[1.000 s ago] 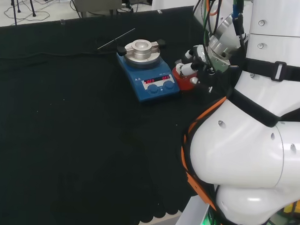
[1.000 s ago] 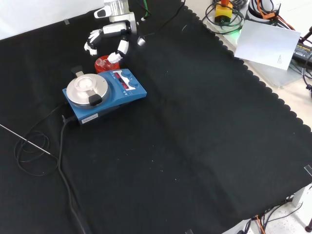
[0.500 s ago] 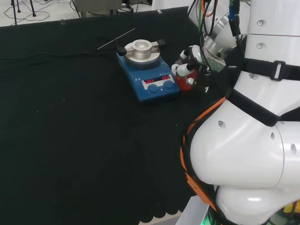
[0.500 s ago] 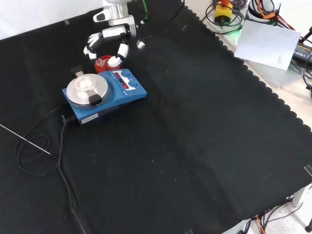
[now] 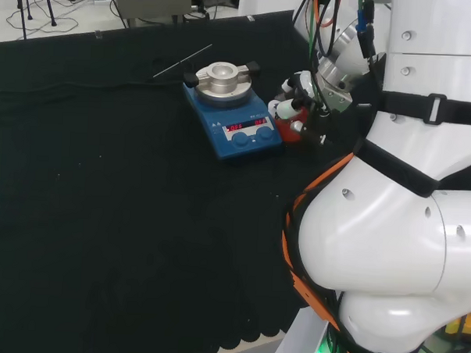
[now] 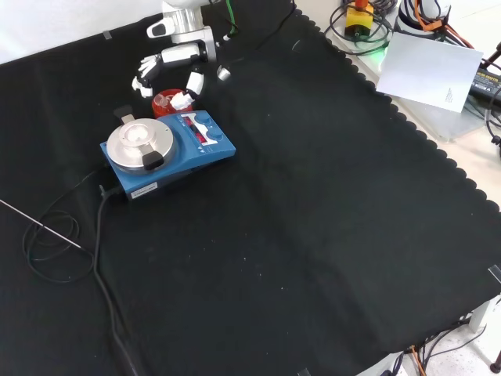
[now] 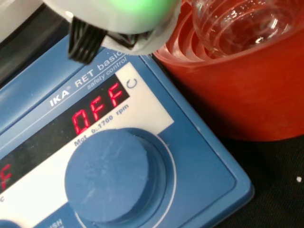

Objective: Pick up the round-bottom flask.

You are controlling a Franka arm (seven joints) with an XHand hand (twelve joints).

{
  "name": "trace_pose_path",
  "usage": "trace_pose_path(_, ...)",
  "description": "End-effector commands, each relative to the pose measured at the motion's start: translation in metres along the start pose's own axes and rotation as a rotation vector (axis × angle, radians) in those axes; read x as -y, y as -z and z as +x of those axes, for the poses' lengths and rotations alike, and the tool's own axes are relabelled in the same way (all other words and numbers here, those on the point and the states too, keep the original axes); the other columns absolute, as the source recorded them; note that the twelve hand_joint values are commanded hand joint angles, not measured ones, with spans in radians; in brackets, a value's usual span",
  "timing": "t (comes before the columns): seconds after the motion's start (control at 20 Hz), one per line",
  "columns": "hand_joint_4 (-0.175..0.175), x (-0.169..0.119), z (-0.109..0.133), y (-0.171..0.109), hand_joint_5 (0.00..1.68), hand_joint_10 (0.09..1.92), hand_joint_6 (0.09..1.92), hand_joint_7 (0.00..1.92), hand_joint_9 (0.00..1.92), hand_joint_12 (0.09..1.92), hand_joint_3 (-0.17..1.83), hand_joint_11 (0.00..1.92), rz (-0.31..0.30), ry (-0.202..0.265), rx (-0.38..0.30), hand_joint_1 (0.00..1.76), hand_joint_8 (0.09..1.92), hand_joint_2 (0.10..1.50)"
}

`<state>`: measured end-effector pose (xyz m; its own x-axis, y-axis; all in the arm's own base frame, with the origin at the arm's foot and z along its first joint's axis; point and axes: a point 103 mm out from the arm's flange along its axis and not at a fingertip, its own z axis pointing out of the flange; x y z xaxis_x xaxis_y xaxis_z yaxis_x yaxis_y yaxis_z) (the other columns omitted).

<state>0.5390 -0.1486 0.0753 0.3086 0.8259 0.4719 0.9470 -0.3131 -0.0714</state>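
A clear round-bottom flask (image 7: 236,23) sits in a red ribbed ring stand (image 7: 247,95), right beside a blue stirrer plate (image 7: 118,156). In the front view the stand (image 6: 165,100) shows just behind the plate (image 6: 192,149). The hand (image 6: 174,56) hangs over the stand, with its fingers (image 6: 144,73) on one side and the thumb on the other, spread and apart from the glass. In the head view the hand (image 5: 300,93) covers much of the stand (image 5: 287,130), to the right of the plate (image 5: 234,118). A blurred white part of the hand (image 7: 118,19) shows in the wrist view.
A black cable (image 6: 102,258) runs from the plate across the cloth towards the front edge. A thin metal rod (image 6: 39,227) lies on the cloth left of the cable in the front view. The arm's white links (image 5: 390,214) stand at the head view's right.
The hand has shifted a little to the left in the head view and closer over the red stand. Flask, stand and plate have not moved.
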Motion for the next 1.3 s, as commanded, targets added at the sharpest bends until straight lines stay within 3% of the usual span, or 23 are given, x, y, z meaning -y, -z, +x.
trace_pose_path(0.05,-0.08,-0.0046,-0.0022,-0.0059,0.57,0.75,0.76,0.26,0.48,1.39,0.75,0.03,0.014,-0.008,0.001,0.98,0.7,0.53)
trace_pose_path(0.55,-0.076,-0.0074,-0.0036,-0.0117,0.68,0.75,0.79,0.27,0.49,1.39,0.75,0.03,-0.002,-0.01,-0.005,0.97,0.7,0.56)
trace_pose_path(1.05,-0.081,-0.0084,-0.005,-0.012,0.93,0.73,0.74,0.31,0.52,1.39,0.71,0.05,-0.011,-0.009,0.001,0.98,0.69,0.63)
trace_pose_path(1.15,0.057,-0.009,-0.0052,-0.0124,1.01,0.73,0.85,0.32,0.54,1.39,0.44,0.07,-0.017,-0.013,-0.002,1.03,0.7,0.82)
trace_pose_path(1.2,0.093,-0.0089,-0.0051,-0.0125,1.04,0.72,0.87,0.33,0.54,1.39,0.32,0.08,-0.021,-0.014,0.0,1.05,0.69,0.9)
trace_pose_path(1.3,0.085,-0.0085,-0.0044,-0.0118,1.1,0.7,0.82,0.35,0.57,1.37,0.22,0.1,-0.035,-0.014,0.003,1.08,0.68,0.94)
